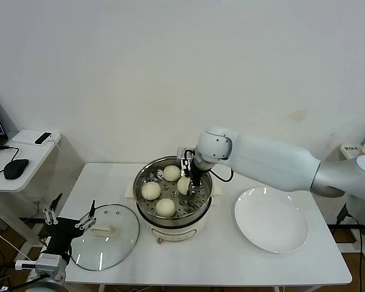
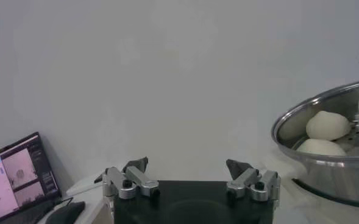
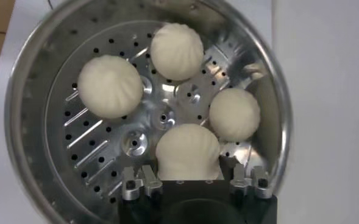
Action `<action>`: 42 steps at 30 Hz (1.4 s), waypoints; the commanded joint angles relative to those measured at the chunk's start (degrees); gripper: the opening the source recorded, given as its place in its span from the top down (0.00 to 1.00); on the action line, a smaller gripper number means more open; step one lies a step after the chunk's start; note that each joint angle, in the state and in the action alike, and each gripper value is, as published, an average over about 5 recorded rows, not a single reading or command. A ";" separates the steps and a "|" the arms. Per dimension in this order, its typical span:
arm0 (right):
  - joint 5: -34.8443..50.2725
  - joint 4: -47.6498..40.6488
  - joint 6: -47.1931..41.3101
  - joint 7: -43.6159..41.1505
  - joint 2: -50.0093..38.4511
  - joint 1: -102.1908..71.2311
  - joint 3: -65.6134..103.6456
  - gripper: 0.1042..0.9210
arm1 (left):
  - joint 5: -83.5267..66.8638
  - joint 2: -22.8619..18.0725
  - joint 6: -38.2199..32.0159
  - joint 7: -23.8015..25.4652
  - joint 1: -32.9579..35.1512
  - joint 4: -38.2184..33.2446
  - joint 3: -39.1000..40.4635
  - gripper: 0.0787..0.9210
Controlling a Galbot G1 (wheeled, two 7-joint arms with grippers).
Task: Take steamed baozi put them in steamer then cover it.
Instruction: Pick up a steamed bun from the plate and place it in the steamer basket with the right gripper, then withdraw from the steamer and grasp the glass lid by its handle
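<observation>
Head high; right wrist near steamer [image 1: 172, 194]

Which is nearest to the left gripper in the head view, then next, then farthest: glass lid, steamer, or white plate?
From the left gripper, at the table's left edge:
1. Glass lid, right beside it.
2. Steamer, at the table's centre.
3. White plate, on the right side.

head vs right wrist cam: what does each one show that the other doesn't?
Head view only: the cover lying on the table left of the steamer, the empty white plate on its right, the open left gripper near the cover, and a side desk with a mouse.

Right wrist view only: the perforated tray up close.

Both: four baozi in the steamer, the right gripper closed on one.
</observation>
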 commanded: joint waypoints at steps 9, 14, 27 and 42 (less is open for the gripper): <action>-0.34 -0.45 -1.67 0.76 1.34 -1.21 -0.64 0.36 | -0.06 -0.12 0.00 -0.01 0.00 0.10 -0.11 0.12; -1.10 0.72 -1.63 -0.12 0.09 -0.27 -0.75 0.27 | -0.05 -0.28 -0.01 -0.03 0.13 0.03 -0.18 0.12; -1.04 10.78 -1.11 2.14 -9.99 2.60 3.73 0.12 | -0.04 -0.04 0.05 0.01 -0.06 -0.35 0.14 0.12; 0.73 28.78 14.39 40.76 -25.48 -34.69 39.40 0.12 | 0.94 -0.82 -0.19 -0.21 -0.31 0.13 1.80 0.12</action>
